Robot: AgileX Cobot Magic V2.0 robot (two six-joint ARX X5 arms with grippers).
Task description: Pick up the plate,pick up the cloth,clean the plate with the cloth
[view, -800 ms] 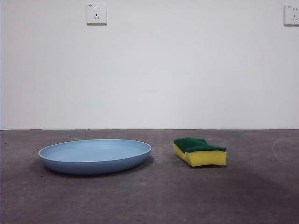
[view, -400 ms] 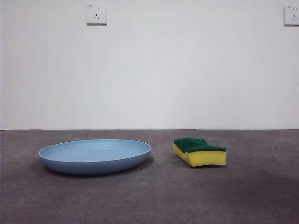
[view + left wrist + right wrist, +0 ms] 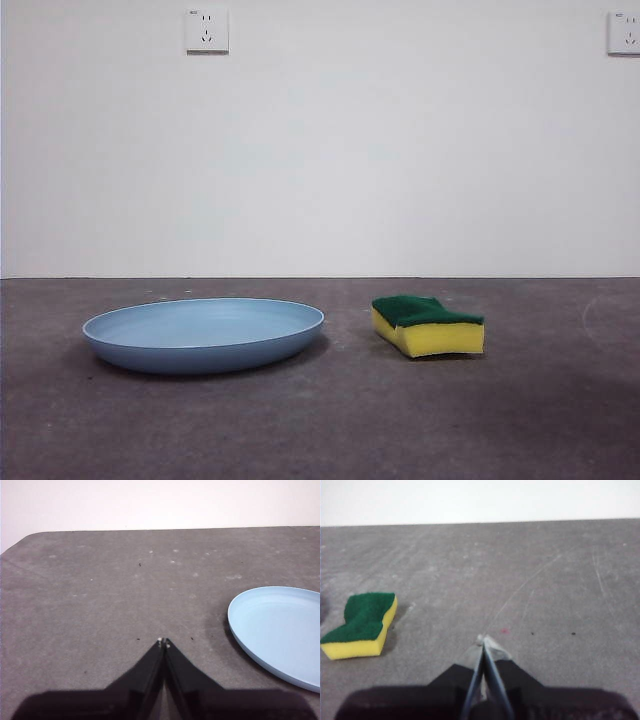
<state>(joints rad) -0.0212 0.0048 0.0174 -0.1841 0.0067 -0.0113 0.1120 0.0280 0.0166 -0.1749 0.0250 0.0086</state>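
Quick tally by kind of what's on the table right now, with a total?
Round light-blue plate: 1
Yellow foam sponge with green scouring layer: 1
Total: 2

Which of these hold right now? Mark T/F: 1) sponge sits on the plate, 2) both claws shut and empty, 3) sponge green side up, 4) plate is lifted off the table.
1) False. The sponge lies on the table beside the plate, apart from it.
2) True. The left claw and the right claw are both shut, holding nothing.
3) True. Its green layer faces up, yellow foam below.
4) False. The plate rests flat on the table, and no claw touches it.
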